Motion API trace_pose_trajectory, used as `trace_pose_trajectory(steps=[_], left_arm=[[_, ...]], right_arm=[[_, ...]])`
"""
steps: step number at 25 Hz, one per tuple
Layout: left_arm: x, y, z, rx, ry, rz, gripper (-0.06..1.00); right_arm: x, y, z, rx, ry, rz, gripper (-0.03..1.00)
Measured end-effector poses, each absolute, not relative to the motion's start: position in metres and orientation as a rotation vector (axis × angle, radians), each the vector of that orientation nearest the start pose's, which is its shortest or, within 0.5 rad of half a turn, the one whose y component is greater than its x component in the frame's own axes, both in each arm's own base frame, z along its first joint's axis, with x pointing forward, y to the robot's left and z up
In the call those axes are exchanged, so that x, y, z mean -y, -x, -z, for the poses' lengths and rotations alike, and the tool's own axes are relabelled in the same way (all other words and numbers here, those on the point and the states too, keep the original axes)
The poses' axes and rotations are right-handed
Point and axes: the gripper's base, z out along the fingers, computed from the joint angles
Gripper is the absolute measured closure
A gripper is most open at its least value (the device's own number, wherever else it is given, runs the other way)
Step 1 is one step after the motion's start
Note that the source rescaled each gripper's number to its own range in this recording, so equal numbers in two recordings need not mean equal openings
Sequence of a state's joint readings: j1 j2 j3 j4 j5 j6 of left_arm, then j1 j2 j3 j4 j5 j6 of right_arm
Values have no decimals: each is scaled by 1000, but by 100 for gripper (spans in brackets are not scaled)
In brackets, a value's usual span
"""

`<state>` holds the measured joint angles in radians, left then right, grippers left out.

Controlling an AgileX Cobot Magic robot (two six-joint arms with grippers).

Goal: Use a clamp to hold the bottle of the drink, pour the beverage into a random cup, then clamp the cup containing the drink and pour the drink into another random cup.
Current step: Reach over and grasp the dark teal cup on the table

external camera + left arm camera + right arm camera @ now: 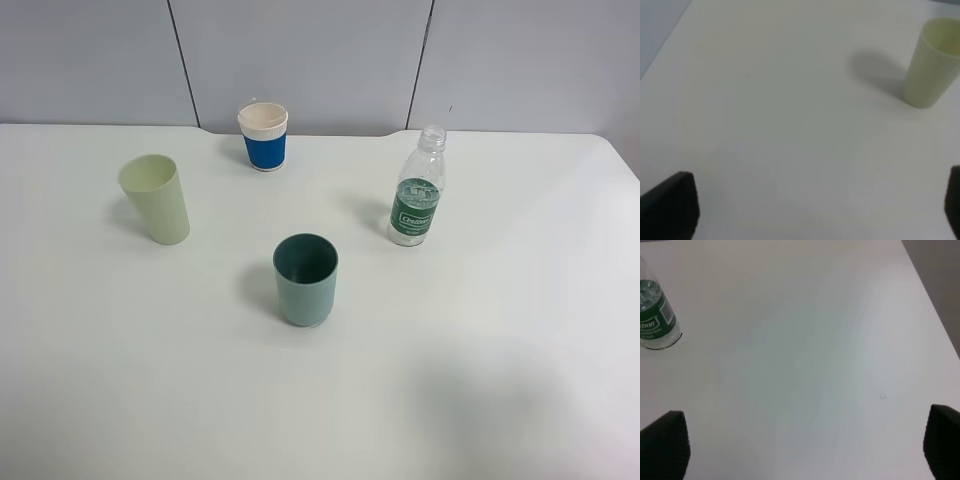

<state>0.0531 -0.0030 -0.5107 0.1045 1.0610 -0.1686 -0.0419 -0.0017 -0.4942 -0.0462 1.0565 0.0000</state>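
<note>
You have a white surface [500,380] with the bottle [417,190] upright toward its far edge, right of middle. The teal cup [306,280] stands near the middle, the pale green tumbler [155,198] toward the left edge, and the blue-sleeved paper cup [263,137] by the far edge. Your left fingers [670,205] and right fingers [662,445] are spread wide apart, holding nothing.

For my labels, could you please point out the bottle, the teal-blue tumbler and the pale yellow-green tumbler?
bottle [414,216], exterior high view, green label.
teal-blue tumbler [305,296], exterior high view, outer wall.
pale yellow-green tumbler [166,212], exterior high view, side wall.
</note>
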Motion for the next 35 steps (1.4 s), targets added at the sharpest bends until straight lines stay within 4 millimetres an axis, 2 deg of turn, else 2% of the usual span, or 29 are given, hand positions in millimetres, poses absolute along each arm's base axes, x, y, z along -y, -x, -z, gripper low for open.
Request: trace_pose_trajectory(steps=[19, 25, 35], left_arm=[[-6, 7, -280, -2019, 201, -40, -6], [-5, 3, -282, -2039, 68, -106, -6], [-1, -28, -280, -2209, -210, -18, -6]], right_arm=[[3, 5, -276, -2044, -45, 81, -3], [3, 5, -276, -2044, -45, 81, -3], [3, 5, -276, -2044, -45, 81, -3]])
